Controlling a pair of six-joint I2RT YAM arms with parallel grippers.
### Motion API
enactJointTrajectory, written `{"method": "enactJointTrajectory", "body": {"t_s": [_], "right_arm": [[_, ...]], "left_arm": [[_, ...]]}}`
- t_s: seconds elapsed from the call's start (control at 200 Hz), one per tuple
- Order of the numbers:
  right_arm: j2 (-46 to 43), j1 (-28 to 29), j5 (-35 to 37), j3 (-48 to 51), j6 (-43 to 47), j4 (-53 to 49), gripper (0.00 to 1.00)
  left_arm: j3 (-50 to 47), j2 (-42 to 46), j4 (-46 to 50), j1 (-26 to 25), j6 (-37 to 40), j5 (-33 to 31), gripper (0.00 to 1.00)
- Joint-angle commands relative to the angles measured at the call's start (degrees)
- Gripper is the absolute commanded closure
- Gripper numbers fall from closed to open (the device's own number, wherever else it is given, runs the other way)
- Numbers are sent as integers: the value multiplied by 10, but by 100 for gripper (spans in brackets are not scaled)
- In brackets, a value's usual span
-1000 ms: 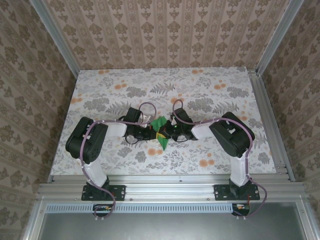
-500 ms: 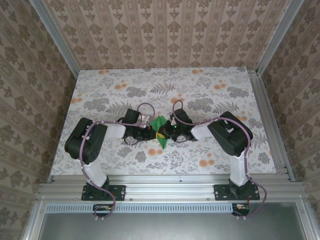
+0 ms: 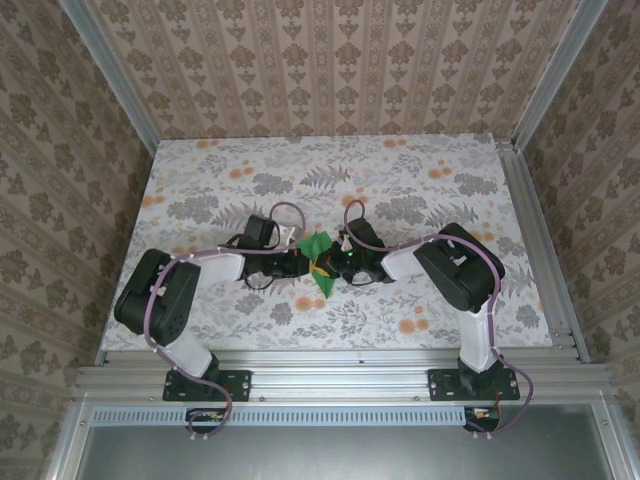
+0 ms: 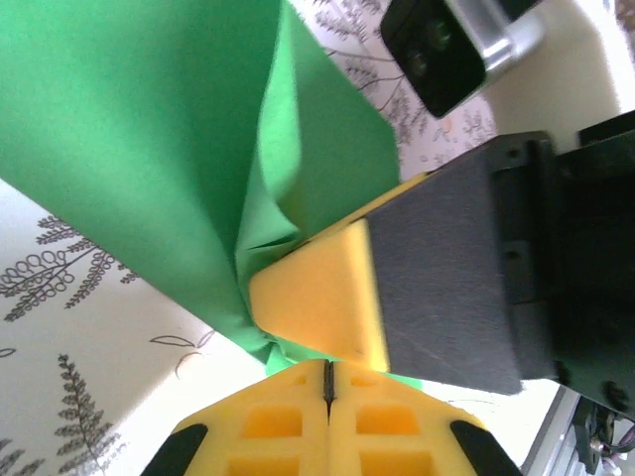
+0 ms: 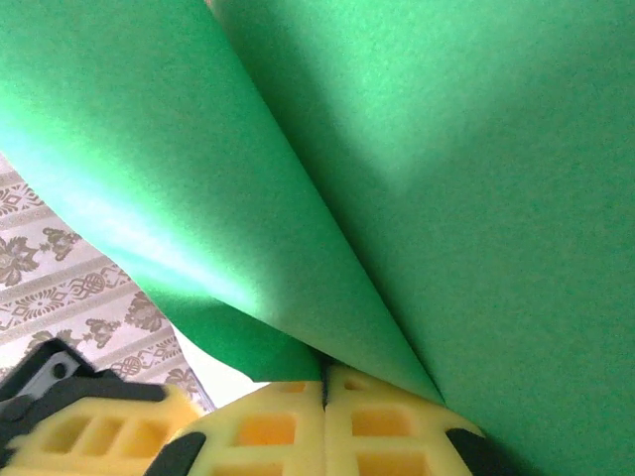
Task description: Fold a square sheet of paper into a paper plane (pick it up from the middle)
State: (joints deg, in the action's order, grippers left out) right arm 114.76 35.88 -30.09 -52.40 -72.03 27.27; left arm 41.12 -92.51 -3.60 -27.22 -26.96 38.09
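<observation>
Both arms reach in toward the middle of the floral table (image 3: 450, 200), and the green sheet of paper (image 3: 320, 248) hangs between them, lifted and bent into folds rather than lying flat. From above, the left gripper (image 3: 300, 266) comes at the paper from its 9 o'clock side and the right gripper (image 3: 333, 264) from its 3 o'clock side, nearly nose to nose. One corner of the sheet points down toward 6 o'clock, the near edge of the table.

In the left wrist view, the left claw's yellow fingers (image 4: 278, 431) are pressed together with only a thin seam between them, their tips just clear of the paper. The sheet fans away toward 11 o'clock. The right claw's yellow tip sits just beside them, against a fold.

In the right wrist view, the right claw's fingers are clamped together on the sheet, which rises from their tips in two broad green flaps.
</observation>
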Motion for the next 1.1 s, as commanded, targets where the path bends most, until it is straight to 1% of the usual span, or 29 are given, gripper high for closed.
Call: {"method": "enactJointTrajectory", "body": {"t_s": [0.0, 0.04, 0.065, 0.185, 0.33, 0.44, 0.615, 0.635, 0.805, 0.885, 1.005, 1.02, 1.095], "right_arm": [[28, 10, 7, 13, 16, -59, 96], [27, 11, 7, 11, 19, -62, 94], [27, 11, 7, 11, 21, -65, 93], [20, 11, 12, 12, 26, -74, 84], [17, 11, 15, 15, 24, -72, 74], [13, 11, 17, 19, 24, -67, 70], [6, 11, 20, 26, 24, -59, 69], [4, 11, 20, 28, 23, -56, 70], [1, 11, 20, 33, 23, -51, 71], [0, 11, 20, 34, 22, -48, 71], [-1, 11, 19, 34, 25, -46, 71], [-2, 11, 20, 34, 25, -46, 71], [-2, 11, 20, 34, 27, -45, 72]], "left_arm": [[21, 32, 20, 7, 20, -9, 93], [25, 35, 29, 7, 24, -8, 91], [28, 36, 34, 7, 27, -27, 91], [40, 39, 40, 7, 29, -40, 90], [57, 25, 47, 7, 33, -37, 88], [64, 11, 46, 7, 33, -31, 87], [80, -13, 46, 7, 37, -29, 85], [83, -15, 47, 23, 37, -29, 85], [101, -27, 45, 30, 34, -29, 83], [117, -38, 62, 30, 42, -26, 82], [132, -63, 76, 30, 55, -16, 81], [133, -66, 76, 30, 55, 0, 81], [140, -81, 75, 29, 57, 19, 81]]}}
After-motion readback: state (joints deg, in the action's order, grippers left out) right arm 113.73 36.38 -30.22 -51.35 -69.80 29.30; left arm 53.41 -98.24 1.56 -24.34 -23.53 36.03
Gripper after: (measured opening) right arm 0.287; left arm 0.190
